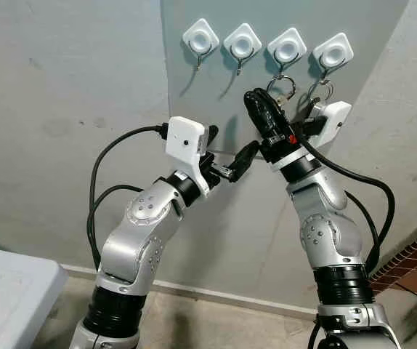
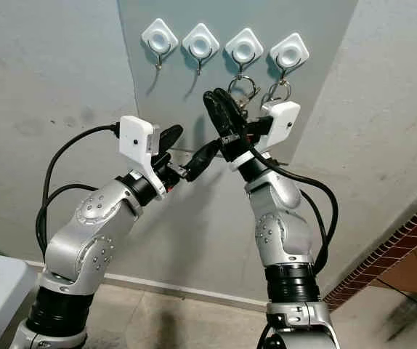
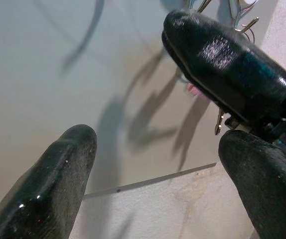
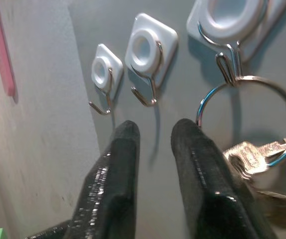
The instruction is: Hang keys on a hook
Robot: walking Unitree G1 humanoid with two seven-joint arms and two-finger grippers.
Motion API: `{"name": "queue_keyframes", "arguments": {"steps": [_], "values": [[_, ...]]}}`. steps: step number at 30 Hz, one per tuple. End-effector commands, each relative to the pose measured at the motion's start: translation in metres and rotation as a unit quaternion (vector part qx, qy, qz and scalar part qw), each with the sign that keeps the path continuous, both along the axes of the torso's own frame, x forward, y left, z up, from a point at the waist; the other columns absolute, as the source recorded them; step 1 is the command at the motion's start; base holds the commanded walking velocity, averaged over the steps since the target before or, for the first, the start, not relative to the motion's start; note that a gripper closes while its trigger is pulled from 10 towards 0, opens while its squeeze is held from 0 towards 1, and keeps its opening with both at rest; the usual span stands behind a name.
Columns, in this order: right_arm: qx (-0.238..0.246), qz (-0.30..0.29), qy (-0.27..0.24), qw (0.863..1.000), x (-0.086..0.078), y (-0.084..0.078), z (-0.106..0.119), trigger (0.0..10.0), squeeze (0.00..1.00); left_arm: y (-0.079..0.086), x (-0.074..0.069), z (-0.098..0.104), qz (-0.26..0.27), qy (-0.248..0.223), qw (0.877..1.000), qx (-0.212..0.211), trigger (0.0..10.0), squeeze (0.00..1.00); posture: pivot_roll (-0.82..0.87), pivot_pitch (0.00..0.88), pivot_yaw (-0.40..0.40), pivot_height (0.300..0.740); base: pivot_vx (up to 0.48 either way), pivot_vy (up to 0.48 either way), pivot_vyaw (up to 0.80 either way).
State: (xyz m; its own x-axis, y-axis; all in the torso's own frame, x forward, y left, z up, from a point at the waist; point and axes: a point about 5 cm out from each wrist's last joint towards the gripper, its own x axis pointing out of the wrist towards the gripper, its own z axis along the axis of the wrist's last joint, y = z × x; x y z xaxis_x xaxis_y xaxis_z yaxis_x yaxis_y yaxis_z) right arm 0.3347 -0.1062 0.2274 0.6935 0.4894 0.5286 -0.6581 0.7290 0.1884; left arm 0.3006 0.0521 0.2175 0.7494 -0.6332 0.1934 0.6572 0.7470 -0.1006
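Four white square hooks sit in a row on a grey wall panel [image 1: 194,87], and no brand, label or writing can be read on any of them or on the robot. The key ring [image 4: 247,122] already hangs from the third hook [image 1: 287,48] counting from the robot's left, a silver key [image 4: 255,157] dangling from its lower side; the head views show this ring [image 1: 281,86] just above the raised right gripper [image 1: 256,105], and a second ring [image 1: 323,89] on the fourth hook [image 1: 333,51]. The right gripper points up at the wall just below the third hook, its two black fingers [image 4: 113,199] slightly parted with bare panel showing between them and nothing held — the right wrist view makes this plain, while in the head views the fingers overlap and the gap cannot be judged. That wrist view also shows the first hook [image 4: 104,74] and second hook [image 4: 148,55] with their bare wire loops. The left gripper [image 1: 232,163] reaches across at mid height toward the right forearm, its fingers [image 3: 58,179] spread wide and empty; the left wrist view looks between them at the right gripper's finger [image 3: 222,64] close by, with a small key tip [image 3: 217,124] just beneath it.
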Motion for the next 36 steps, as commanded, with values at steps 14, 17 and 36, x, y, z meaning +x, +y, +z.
{"name": "queue_keyframes", "arguments": {"steps": [14, 17, 36], "values": [[-0.018, -0.045, 0.058, 0.997, -0.011, -0.011, -0.041, 10.0, 0.0, 0.019, 0.003, -0.023, 0.053, 0.026, 0.998, 0.008, 10.0, 0.0, 0.02, 0.034, -0.013, 0.74, 0.0, 0.0, 0.0], [-0.023, -0.062, 0.081, 0.995, -0.017, -0.016, -0.056, 10.0, 0.0, 0.028, 0.005, -0.038, 0.079, 0.046, 0.996, 0.013, 10.0, 0.0, 0.01, 0.029, -0.009, 0.74, 0.0, 0.0, 0.0], [-0.067, -0.173, 0.156, 0.97, -0.031, -0.038, -0.106, 10.0, 0.0, 0.066, 0.018, -0.095, 0.199, 0.103, 0.974, 0.007, 10.0, 0.0, 0.0, 0.0, -0.003, 0.74, 0.0, 0.0, 0.0]]}}
